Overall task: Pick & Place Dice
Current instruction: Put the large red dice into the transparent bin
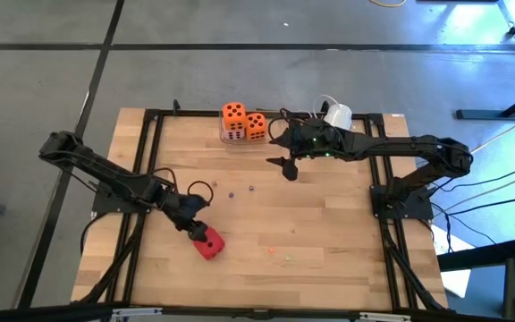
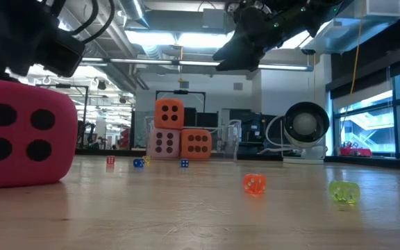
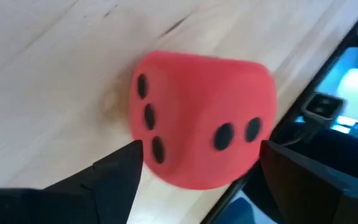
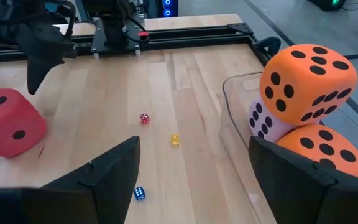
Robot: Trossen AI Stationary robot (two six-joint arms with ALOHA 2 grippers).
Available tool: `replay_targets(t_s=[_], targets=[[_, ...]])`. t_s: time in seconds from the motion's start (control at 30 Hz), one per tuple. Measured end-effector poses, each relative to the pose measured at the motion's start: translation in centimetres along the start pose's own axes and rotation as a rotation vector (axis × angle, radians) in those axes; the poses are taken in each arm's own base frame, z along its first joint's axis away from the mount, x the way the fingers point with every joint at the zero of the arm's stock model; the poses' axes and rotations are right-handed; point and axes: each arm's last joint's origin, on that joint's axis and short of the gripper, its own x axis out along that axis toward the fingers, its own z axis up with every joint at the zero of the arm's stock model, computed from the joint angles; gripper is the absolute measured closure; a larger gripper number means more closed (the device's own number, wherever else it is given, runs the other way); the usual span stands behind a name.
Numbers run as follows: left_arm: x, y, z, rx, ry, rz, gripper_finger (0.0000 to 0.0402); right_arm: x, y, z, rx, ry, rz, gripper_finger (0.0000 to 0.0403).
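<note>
Left wrist view shows our left gripper (image 3: 197, 165) spread wide around the red die (image 3: 201, 118), gripping nothing. Closing off-centre (soft foam) could squirt it away. Right gripper (image 4: 191, 162) waits open, empty.

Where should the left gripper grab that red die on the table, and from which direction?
Grip the red die across two opposite flat faces, coming down from above. It sits flat on the bare wooden table, nothing crowding it. The left gripper is open right above it, a finger already on either side in the wrist view.

Lab: ceiling ducts (image 2: 151, 48), equipment racks (image 2: 252, 142)
</note>
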Motion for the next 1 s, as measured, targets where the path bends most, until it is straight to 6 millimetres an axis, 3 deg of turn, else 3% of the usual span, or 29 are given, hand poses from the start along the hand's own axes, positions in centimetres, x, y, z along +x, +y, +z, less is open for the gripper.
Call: replay_targets(t_s=[0.3,0.63,1.0], targets=[[1.2,-0.3,0.2,0.004,-0.001,-0.005,0.0084,0.0,0.0,0.0,0.000,0.001,0.000,0.0103],[4.3,0.3,0.7,-0.028,0.089,0.069,0.0084,0.0,0.0,0.0,0.001,0.001,-0.001,0.0103],[4.5,0.0,1.5,0.051,0.069,0.006,0.0084,0.0,-0.1,0.0,-0.014,0.001,-0.004,0.0103]])
